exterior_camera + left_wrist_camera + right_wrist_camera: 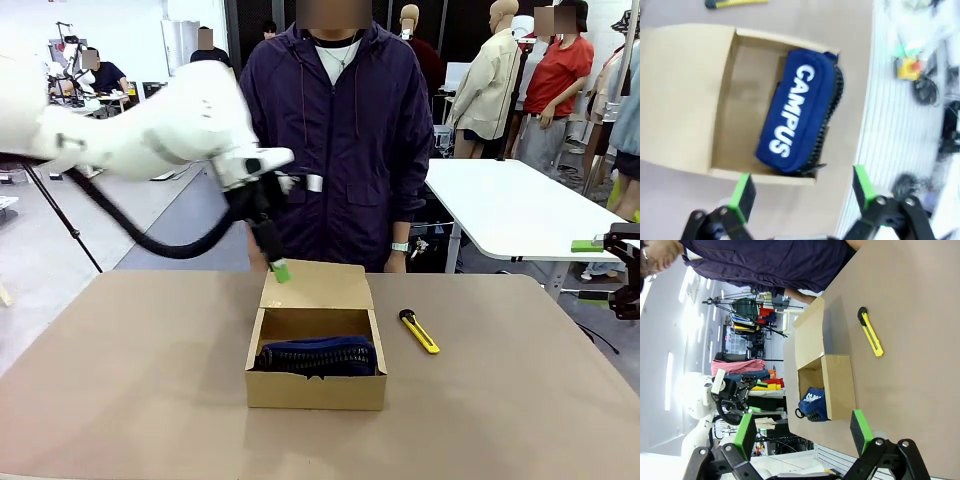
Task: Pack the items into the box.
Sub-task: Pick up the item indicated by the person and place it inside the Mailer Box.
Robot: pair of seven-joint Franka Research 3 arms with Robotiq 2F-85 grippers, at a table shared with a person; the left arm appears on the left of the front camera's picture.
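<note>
The brown cardboard box (315, 392) stands in the middle of the tabletop (130, 380), and its flap lid is open, folded back toward the person (340, 130) who stands at the far side. Inside the box lies the navy blue pouch (318, 355), close to the near wall. In the left wrist view the pouch shows the white word "CAMPUS" on its side, and its black zipper is turned toward the wall of the box. The bottom of the box beside the pouch is bare.

The yellow-and-black utility knife (419, 331) lies flat on the tabletop to the right of the box, near it but not touching.

The left gripper (802, 190) hangs above the box, over the far left part of the open flap in the front view. Its fingers (742, 192) are spread wide and nothing is between them.

The right gripper (803, 432) is at the right edge of the tabletop, well apart from the box and the knife. Its fingers (861, 430) are also wide and hold nothing.
</note>
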